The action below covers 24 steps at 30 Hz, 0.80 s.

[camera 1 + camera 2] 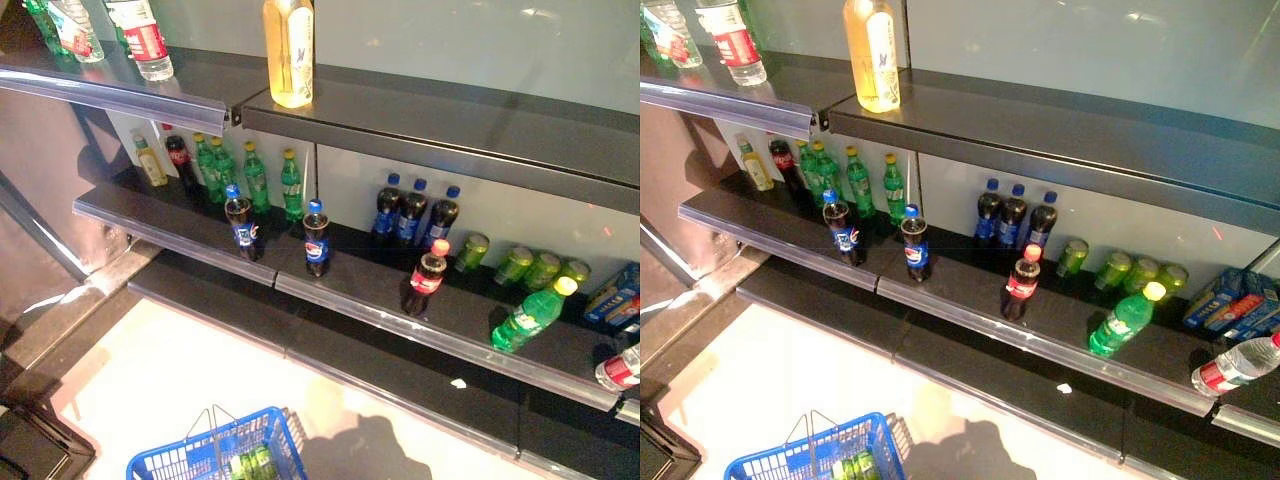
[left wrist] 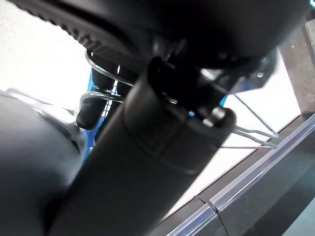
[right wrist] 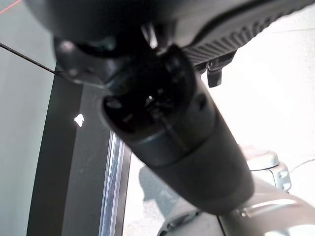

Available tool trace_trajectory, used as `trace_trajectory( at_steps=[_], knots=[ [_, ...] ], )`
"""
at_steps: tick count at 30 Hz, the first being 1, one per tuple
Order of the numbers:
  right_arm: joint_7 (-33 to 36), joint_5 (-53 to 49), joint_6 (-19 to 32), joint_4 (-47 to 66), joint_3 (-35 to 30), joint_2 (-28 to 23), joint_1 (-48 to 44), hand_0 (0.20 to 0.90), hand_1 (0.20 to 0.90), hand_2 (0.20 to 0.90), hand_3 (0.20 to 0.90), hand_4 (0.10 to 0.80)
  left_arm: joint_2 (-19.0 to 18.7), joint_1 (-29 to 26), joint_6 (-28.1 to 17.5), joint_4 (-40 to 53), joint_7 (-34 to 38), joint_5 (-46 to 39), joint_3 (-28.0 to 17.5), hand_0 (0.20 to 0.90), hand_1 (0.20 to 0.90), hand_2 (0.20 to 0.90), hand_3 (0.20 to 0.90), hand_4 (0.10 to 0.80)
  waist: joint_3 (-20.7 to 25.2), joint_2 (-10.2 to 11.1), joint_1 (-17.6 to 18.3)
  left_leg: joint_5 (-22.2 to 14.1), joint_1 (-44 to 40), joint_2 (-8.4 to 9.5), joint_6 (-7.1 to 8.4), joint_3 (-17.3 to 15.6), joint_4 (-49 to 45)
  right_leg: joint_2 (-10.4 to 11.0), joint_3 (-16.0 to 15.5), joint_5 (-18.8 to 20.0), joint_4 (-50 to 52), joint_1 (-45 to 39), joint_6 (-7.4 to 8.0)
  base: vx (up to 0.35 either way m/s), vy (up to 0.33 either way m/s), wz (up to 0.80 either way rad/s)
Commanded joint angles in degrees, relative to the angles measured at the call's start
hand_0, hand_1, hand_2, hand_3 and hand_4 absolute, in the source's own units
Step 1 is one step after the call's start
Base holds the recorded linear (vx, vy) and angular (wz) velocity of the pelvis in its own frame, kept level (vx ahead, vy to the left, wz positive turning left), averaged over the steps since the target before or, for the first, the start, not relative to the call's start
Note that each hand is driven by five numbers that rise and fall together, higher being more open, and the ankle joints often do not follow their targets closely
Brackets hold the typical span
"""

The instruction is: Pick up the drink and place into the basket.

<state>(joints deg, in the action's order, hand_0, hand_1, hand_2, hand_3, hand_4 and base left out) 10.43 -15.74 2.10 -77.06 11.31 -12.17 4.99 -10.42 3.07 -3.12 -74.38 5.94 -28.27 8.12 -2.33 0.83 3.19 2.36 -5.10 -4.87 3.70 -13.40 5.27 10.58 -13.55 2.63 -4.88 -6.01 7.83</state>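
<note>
Drinks stand on the middle shelf (image 1: 330, 285): two blue-capped cola bottles (image 1: 316, 238) near its front, a red-capped cola bottle (image 1: 426, 278) and a green bottle (image 1: 530, 315). A blue wire basket (image 1: 275, 440) sits on the pale floor below, handles raised, with green cans (image 1: 250, 465) inside. Neither hand shows in the eye views. My left hand (image 2: 147, 147) hangs close to the basket (image 2: 92, 81), fingers relaxed and holding nothing. My right hand (image 3: 172, 128) hangs by the lowest shelf's edge, also holding nothing.
A tall yellow bottle (image 1: 289, 50) and water bottles (image 1: 140, 35) stand on the top shelf. Green bottles (image 1: 255, 178), dark cola bottles (image 1: 412, 212), green cans (image 1: 530, 265), blue boxes (image 1: 612, 295) and a standing water bottle (image 1: 620, 368) fill the middle shelf's back and right.
</note>
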Motion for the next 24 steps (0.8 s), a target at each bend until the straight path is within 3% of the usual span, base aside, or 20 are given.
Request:
trace_trajectory(
  at_steps=[1,16,24],
  knots=[
    [0.1,-0.1,0.7,-2.8,-1.1,0.1,-4.4,0.900,0.900,0.900,0.900,0.800,-0.4,-3.7,-3.7,-0.1,-1.2,1.4,0.7,0.300,0.300,0.300,0.200,0.100,-3.5,-0.3,-1.6,-2.9,-4.0,-4.13,2.02,-2.7,-0.3,4.1,0.2,4.7,0.7,3.3,3.42,0.000,0.000,0.00],
    [0.5,1.0,2.0,-2.8,-0.5,0.3,-4.5,0.900,0.900,0.900,0.900,0.800,0.0,-3.1,-4.0,-0.1,-1.9,0.5,0.8,0.300,0.300,0.300,0.200,0.100,-3.1,-0.5,-2.6,-2.3,-3.6,-5.19,2.78,-2.4,-0.3,3.9,-0.8,4.4,0.0,1.9,3.26,0.000,0.000,0.00],
    [4.5,15.2,7.7,1.6,4.2,-0.8,-5.5,0.900,0.900,0.900,0.900,0.800,-0.5,-3.6,-3.2,1.0,-1.9,1.4,1.5,0.300,0.300,0.300,0.200,0.100,-3.6,-0.2,-2.9,-2.3,-3.4,-5.10,2.72,-2.0,-0.3,4.1,-0.7,4.5,0.0,2.0,3.48,-0.008,-0.003,0.00]
  ],
)
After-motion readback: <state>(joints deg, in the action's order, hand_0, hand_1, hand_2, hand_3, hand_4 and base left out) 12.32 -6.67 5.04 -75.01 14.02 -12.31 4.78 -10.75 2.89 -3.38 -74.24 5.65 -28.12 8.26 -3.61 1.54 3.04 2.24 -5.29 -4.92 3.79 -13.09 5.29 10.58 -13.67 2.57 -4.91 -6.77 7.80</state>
